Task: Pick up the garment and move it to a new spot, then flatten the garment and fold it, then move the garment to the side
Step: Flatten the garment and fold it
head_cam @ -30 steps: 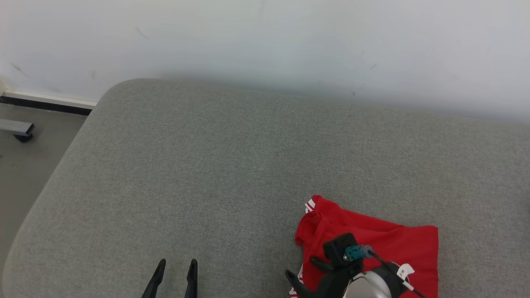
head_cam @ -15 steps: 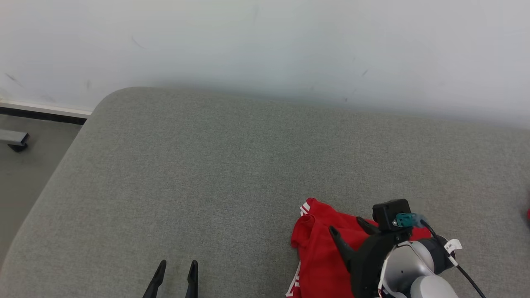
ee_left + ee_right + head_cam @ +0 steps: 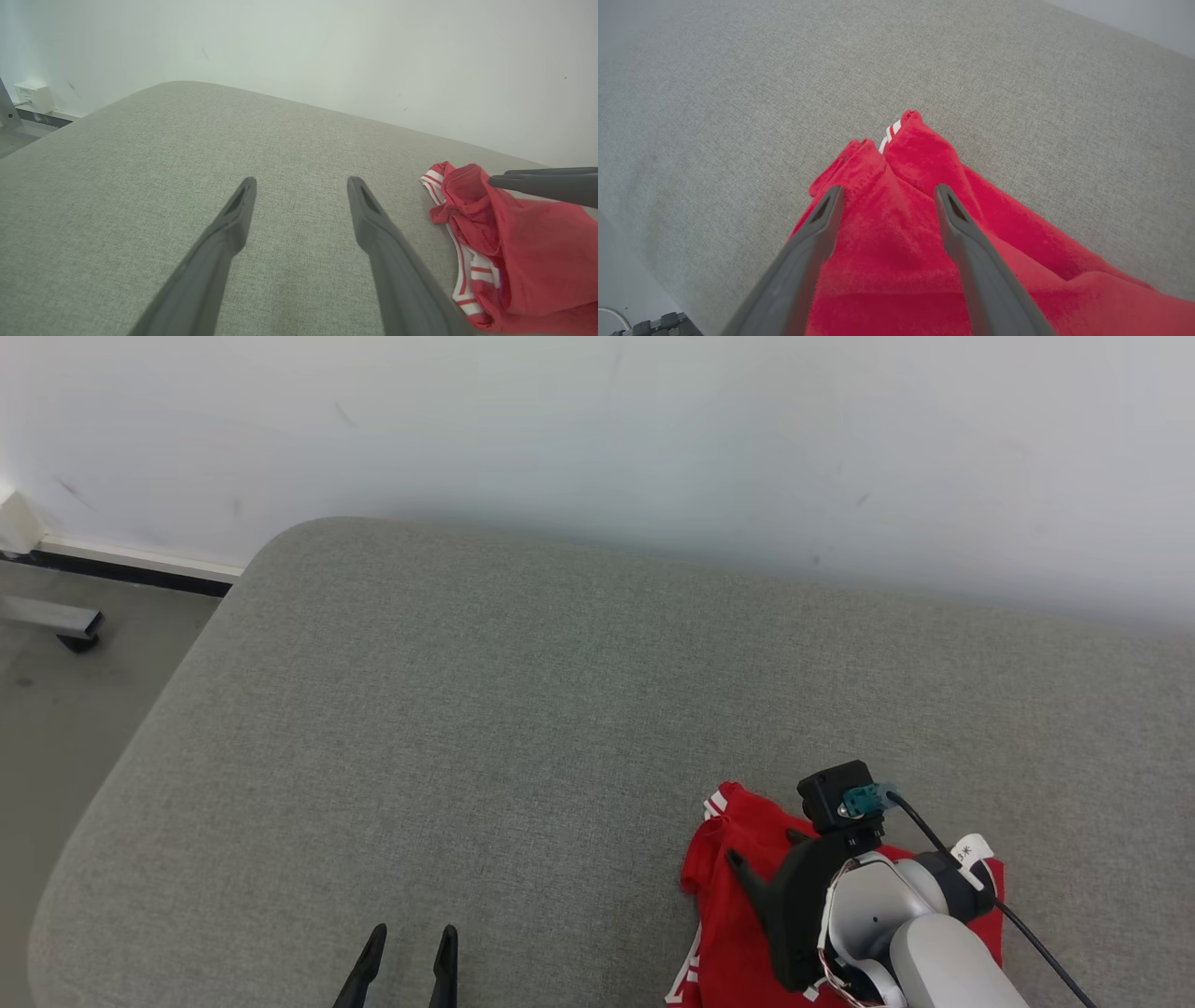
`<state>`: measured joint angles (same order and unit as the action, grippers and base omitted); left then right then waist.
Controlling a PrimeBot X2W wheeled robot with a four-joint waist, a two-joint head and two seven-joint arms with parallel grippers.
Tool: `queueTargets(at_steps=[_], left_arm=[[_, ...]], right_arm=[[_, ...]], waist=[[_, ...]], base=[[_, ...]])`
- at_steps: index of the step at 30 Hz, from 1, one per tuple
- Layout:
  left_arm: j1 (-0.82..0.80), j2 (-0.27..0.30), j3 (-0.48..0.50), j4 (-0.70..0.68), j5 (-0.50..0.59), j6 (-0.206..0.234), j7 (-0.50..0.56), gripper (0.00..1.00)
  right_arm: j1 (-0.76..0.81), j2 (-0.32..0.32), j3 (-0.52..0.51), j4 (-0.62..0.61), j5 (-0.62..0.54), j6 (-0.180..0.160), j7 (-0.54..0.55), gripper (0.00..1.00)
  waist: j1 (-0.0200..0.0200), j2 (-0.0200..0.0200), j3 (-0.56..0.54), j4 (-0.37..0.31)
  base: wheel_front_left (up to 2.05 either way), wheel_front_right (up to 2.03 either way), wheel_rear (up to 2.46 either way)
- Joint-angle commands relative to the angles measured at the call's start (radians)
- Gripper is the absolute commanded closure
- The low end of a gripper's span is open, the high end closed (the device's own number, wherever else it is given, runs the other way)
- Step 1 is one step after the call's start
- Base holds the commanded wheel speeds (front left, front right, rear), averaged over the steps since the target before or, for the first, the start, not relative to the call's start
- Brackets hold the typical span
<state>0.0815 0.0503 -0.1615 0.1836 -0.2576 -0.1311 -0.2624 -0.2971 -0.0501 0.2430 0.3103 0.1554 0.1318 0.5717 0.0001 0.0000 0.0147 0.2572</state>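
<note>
Head view: the red garment (image 3: 738,896) lies crumpled on the grey cushion (image 3: 523,709), at its near edge and right of the middle, with white stripes along its left side. The right hand (image 3: 764,847) is above the garment, fingers apart and pointing left. The left hand (image 3: 406,943) is at the near edge, well left of the garment, fingers a little apart with nothing between them.

Left wrist view: the left hand (image 3: 301,179) is spread over bare cushion (image 3: 187,140). The garment (image 3: 523,242) lies to the right, and the right hand (image 3: 497,177) reaches in over it.

Right wrist view: the right hand (image 3: 887,189) is spread above the garment (image 3: 887,252), gripping none of it. Whether the tips touch the cloth cannot be told.
</note>
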Motion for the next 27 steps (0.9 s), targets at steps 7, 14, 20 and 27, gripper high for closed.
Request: queueTargets(at_steps=[7, 14, 20, 27], left_arm=[[0.000, 0.000, -0.005, -0.010, -0.017, 0.001, -0.003, 0.00], [-0.012, 0.000, -0.003, -0.012, -0.020, 0.001, -0.003, 0.00], [-0.023, 0.000, -0.007, -0.010, -0.022, 0.001, -0.003, 0.00], [-0.032, 0.000, -0.016, -0.006, -0.028, 0.001, -0.003, 0.00]], right_arm=[[-0.050, 0.000, 0.012, 0.075, -0.011, -0.003, -0.023, 0.21], [-0.080, 0.000, 0.013, 0.111, -0.012, -0.003, -0.053, 1.00], [-0.117, 0.000, -0.013, 0.150, -0.021, -0.003, -0.097, 1.00], [-0.157, 0.000, -0.066, 0.245, -0.053, -0.003, -0.170, 1.00]], waist=[[-0.0001, 0.0000, 0.012, 0.013], [-0.0001, 0.0000, 0.026, 0.013], [-0.0001, 0.0000, 0.039, 0.017], [-0.0001, 0.0000, 0.053, 0.034]], base=[[0.00, 0.00, 0.00], [0.00, 0.00, 0.00], [0.00, 0.00, 0.00], [0.00, 0.00, 0.00]])
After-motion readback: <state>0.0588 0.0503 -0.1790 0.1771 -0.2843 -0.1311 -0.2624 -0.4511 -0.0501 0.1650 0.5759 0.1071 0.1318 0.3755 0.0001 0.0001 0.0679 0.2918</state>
